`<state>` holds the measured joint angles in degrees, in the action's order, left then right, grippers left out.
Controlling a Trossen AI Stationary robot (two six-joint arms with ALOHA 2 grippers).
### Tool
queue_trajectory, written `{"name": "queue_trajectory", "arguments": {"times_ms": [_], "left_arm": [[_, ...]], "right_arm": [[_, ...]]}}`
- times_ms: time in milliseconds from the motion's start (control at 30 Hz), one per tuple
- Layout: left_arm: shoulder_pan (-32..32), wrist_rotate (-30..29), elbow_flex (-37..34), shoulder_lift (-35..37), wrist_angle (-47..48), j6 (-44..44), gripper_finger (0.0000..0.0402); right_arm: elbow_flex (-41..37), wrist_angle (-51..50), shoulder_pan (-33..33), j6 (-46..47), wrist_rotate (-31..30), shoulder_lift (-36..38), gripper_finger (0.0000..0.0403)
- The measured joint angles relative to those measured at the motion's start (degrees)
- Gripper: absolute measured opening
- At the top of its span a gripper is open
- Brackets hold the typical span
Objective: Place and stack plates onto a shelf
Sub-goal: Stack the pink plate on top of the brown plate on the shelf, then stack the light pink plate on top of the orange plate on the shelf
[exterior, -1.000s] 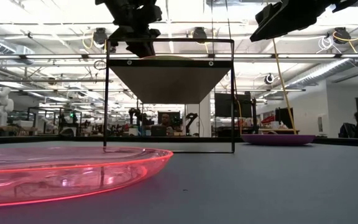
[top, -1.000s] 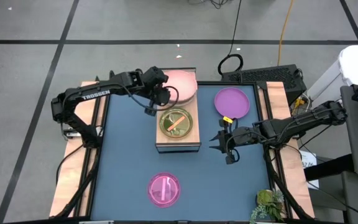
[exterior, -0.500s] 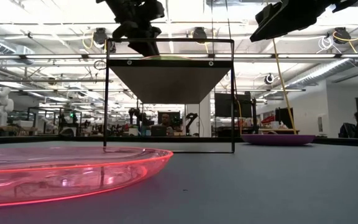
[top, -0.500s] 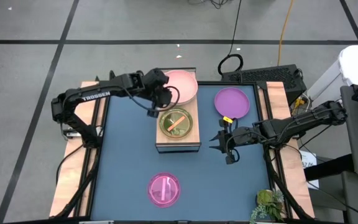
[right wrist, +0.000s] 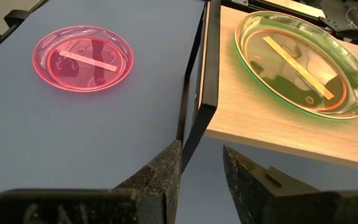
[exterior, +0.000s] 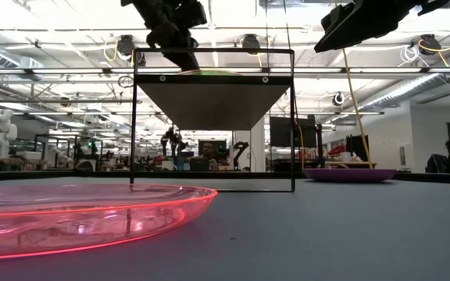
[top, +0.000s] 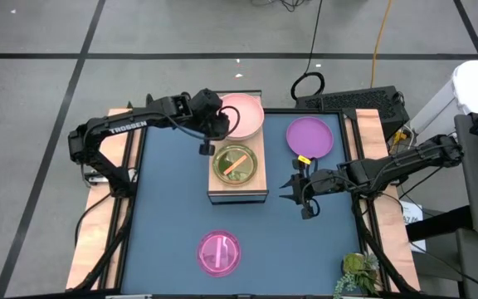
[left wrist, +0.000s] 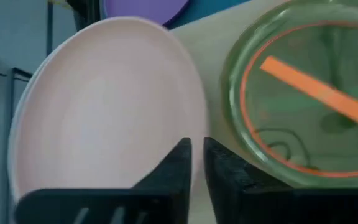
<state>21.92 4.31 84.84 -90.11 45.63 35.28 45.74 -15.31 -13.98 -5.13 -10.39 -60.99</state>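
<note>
L gripper [left wrist: 196, 163] pinches the near rim of the salmon plate [top: 243, 114], which is over the shelf's [top: 258, 184] back part, beside the green plate [top: 234, 162]. R gripper [top: 292, 189] hovers, fingers apart, over bare tabletop by the shelf's right edge. Magenta plate [top: 219, 252] sits well apart, w/ open room around.

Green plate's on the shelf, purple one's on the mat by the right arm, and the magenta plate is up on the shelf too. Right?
Not quite. The magenta plate lies on the blue mat at the near end of the table, not on the shelf; the high view shows it. The green plate on the shelf and the purple plate by the right arm are as you said.

Shelf [top: 256, 188] carries green plate [top: 234, 164]
</note>
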Motion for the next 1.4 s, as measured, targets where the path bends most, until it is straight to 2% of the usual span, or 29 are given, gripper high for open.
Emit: {"name": "queue_trajectory", "arguments": {"times_ms": [167,433,733,1033,1233,1400], "left_arm": [[0.56,0.34,-1.28,0.07,-0.65,-1.61,0.0006],[0.66,0.14,-5.55,0.19,-4.09,-2.77,0.0005],[0.13,-0.49,-5.75,1.20,-6.69,-2.34,0.0004],[-0.78,-0.47,-5.77,5.99,-7.52,-4.12,0.0004],[-5.68,-0.43,-5.64,11.05,-5.22,-11.51,0.0003],[-15.94,-1.21,-6.39,12.85,-2.65,-17.38,0.0003]], "right_arm": [[0.00,0.00,0.00,0.02,0.13,0.00,0.0105],[0.00,0.00,0.00,0.04,0.15,0.00,0.0105],[0.00,0.00,0.00,0.00,0.15,0.00,0.0105],[0.00,-0.23,0.00,-0.02,0.13,0.00,0.0105],[0.00,-0.22,0.00,3.30,0.11,0.02,0.0105],[0.00,0.89,-0.41,6.40,1.03,-0.76,0.0105]]}}
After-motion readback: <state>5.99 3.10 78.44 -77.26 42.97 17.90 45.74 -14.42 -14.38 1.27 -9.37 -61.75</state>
